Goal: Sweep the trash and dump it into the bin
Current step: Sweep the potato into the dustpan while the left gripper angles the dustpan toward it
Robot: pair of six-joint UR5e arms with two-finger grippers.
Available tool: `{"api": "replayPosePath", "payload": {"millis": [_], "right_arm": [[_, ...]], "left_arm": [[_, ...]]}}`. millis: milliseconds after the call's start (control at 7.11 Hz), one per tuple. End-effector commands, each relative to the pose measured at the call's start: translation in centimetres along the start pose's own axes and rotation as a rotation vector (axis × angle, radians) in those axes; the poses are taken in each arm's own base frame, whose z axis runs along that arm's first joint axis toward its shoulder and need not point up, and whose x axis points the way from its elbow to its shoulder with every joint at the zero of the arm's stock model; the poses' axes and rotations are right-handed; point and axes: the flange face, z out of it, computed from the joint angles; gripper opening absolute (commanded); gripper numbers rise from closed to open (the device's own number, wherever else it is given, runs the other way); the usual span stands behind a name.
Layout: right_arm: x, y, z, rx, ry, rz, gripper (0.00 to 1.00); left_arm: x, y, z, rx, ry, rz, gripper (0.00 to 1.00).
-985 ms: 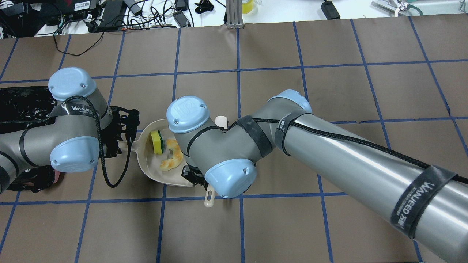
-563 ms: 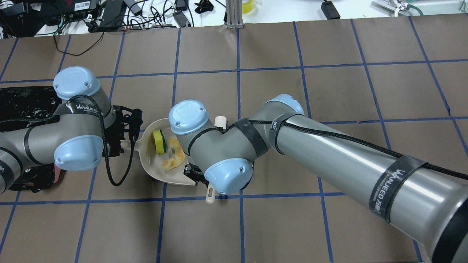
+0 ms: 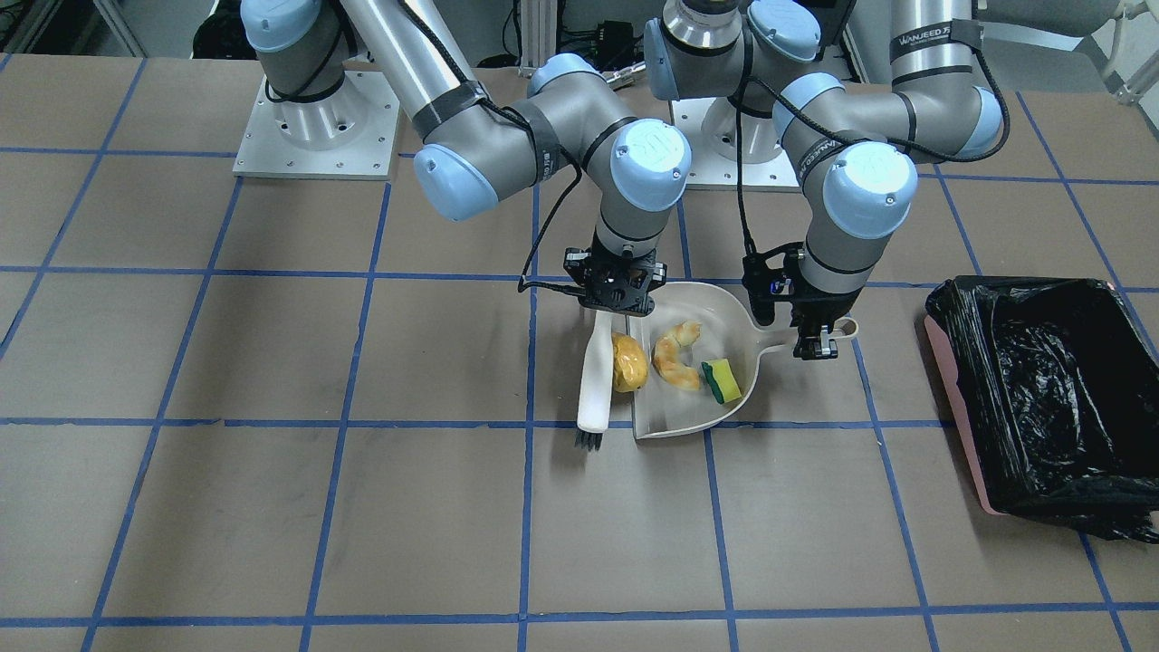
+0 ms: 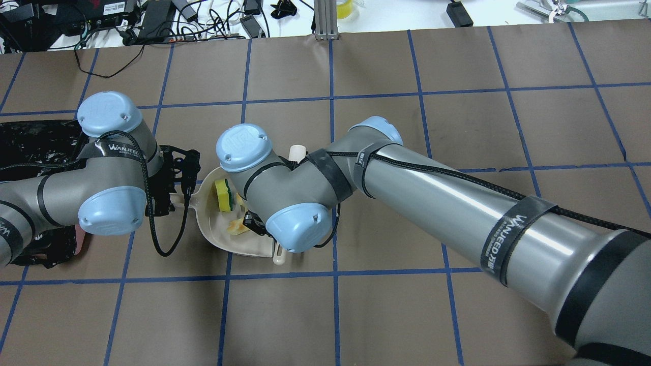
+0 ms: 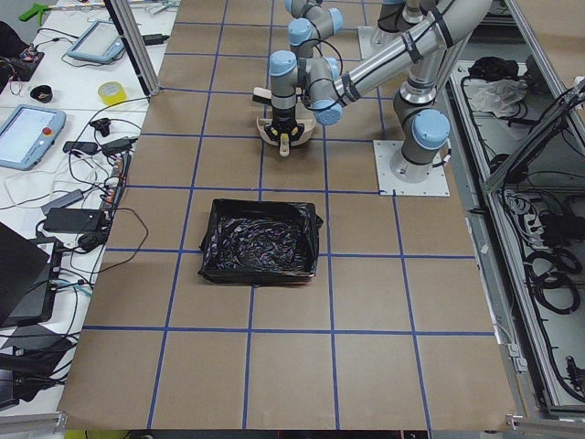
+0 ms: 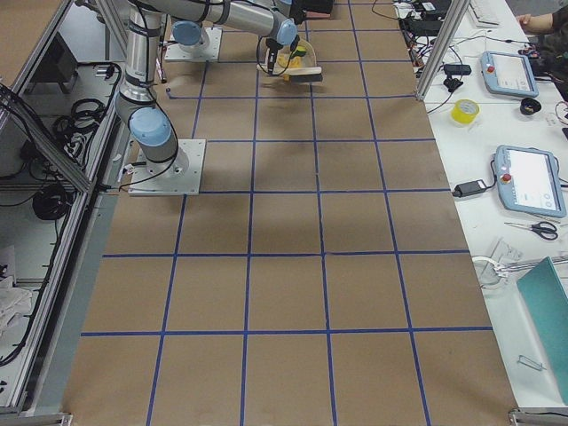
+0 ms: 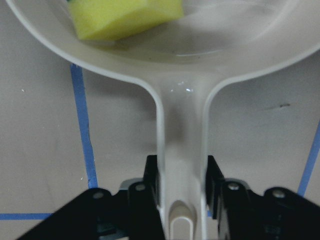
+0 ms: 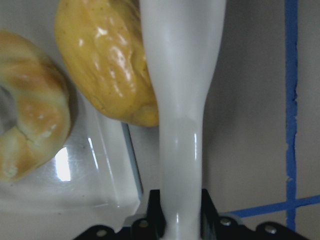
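Note:
The white dustpan (image 3: 697, 403) lies flat on the table with the croissant piece (image 3: 675, 356) and the yellow-green sponge (image 3: 723, 380) inside. The golden potato lump (image 3: 628, 362) sits at the pan's open lip, touching the white brush (image 3: 595, 380). My right gripper (image 3: 616, 303) is shut on the brush handle (image 8: 180, 100), with the potato (image 8: 107, 60) beside it. My left gripper (image 3: 815, 349) is shut on the dustpan handle (image 7: 181, 160). In the overhead view the right wrist hides the potato, while the sponge (image 4: 223, 195) shows. The bin (image 3: 1041, 389), pink with a black bag, stands apart on my left.
The brush's black bristles (image 3: 589, 441) point toward the table's far side. Both arms crowd the space over the dustpan (image 4: 213, 229). The bin (image 4: 30, 147) lies just behind my left arm in the overhead view. Cables and devices sit beyond the table's far edge (image 4: 152, 20).
My right arm has moved left and slightly away in the overhead view, carrying the brush closer over the dustpan and covering more of the croissant. The left arm and the dustpan have barely moved.

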Motion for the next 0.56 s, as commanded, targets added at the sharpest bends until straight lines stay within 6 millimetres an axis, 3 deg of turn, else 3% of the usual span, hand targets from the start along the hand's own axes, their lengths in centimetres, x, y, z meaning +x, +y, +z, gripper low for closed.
{"api": "replayPosePath", "payload": {"millis": [0,281,422], "right_arm": [[-3.7,1.0,-0.5,0.012,-0.027,0.042,0.0],[-7.8,1.4,0.0,-0.01,-0.07,0.067,0.0],[-9.0,1.2,0.3,-0.009,-0.071,0.074,0.0]], "left_arm": [[-0.1,0.0,-0.1,0.002,-0.005,-0.001,0.0],[-0.1,0.0,-0.1,0.001,-0.005,0.001,0.0],[-0.1,0.0,-0.1,0.002,-0.005,0.001,0.0]]}}
